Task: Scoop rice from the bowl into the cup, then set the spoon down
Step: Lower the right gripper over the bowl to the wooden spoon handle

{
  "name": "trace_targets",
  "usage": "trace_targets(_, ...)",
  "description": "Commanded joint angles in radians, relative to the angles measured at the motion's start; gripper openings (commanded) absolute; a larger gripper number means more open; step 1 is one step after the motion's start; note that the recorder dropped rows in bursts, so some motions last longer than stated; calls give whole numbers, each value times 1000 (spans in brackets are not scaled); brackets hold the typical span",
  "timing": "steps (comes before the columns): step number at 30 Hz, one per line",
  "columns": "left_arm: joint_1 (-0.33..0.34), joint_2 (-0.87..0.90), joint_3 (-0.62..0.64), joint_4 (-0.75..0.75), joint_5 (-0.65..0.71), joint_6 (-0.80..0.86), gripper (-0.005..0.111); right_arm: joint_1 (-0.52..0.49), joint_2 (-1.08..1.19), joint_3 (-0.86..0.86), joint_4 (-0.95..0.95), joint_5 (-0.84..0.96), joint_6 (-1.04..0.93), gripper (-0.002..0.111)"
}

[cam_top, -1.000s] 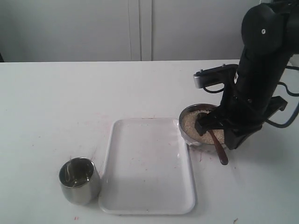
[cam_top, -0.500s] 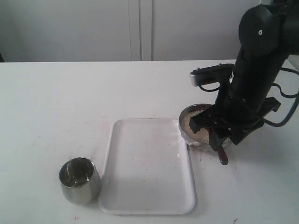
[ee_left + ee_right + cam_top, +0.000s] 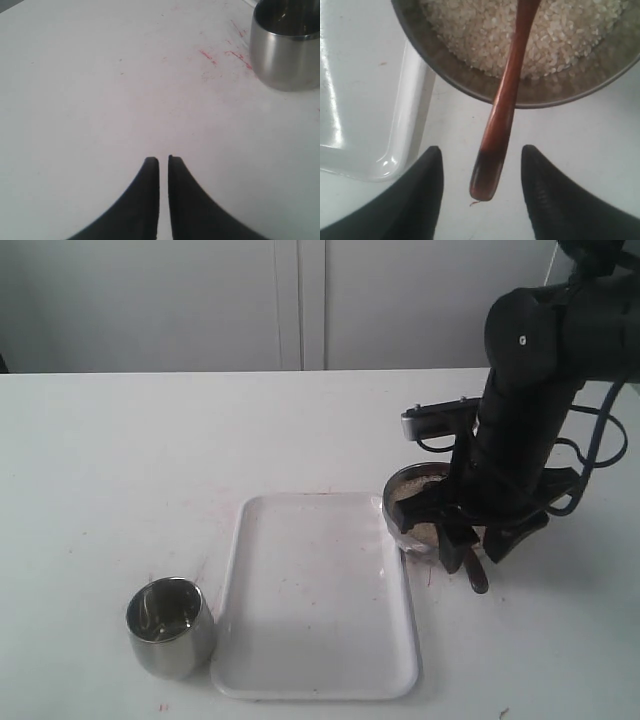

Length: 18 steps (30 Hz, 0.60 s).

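Right arm [image 3: 530, 390] lower, further left over bowl [image 3: 393, 527] than second ago. Cup [image 3: 170, 627] far left on surface [image 3: 100, 460]; left pincer [image 3: 163, 160] near it, nearly shut, empty. White tray [image 3: 320, 640] between. Spoon [image 3: 502, 110] lies in rice [image 3: 560, 35], handle over rim; right pincer [image 3: 481, 148] wide, straddling handle end. Centre on handle, close squarely before scooping.

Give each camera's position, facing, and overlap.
Exterior: raised, off the arms, facing across the table toward the back wall; sees cup, tray, bowl, spoon; right arm shows.
Left wrist: looks down at the table beside the cup; left jaws shut, empty.
Right wrist: looks down at rice, spoon handle, tray corner; right jaws open, either side of the handle, apart from it.
Shared: exterior and right wrist: bowl, spoon, tray. Exterior and left wrist: cup.
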Motion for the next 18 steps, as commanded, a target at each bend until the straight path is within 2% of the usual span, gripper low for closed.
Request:
trace_targets(1, -5, 0, 9, -6, 48, -6, 14, 2, 15, 0, -41, 11, 36, 46)
trace_targets(14, -5, 0, 9, -6, 48, -6, 14, 2, 40, 10, -41, -8, 38, 46)
trace_targets(18, -5, 0, 9, -6, 48, -6, 14, 2, 40, 10, -41, -21, 40, 43)
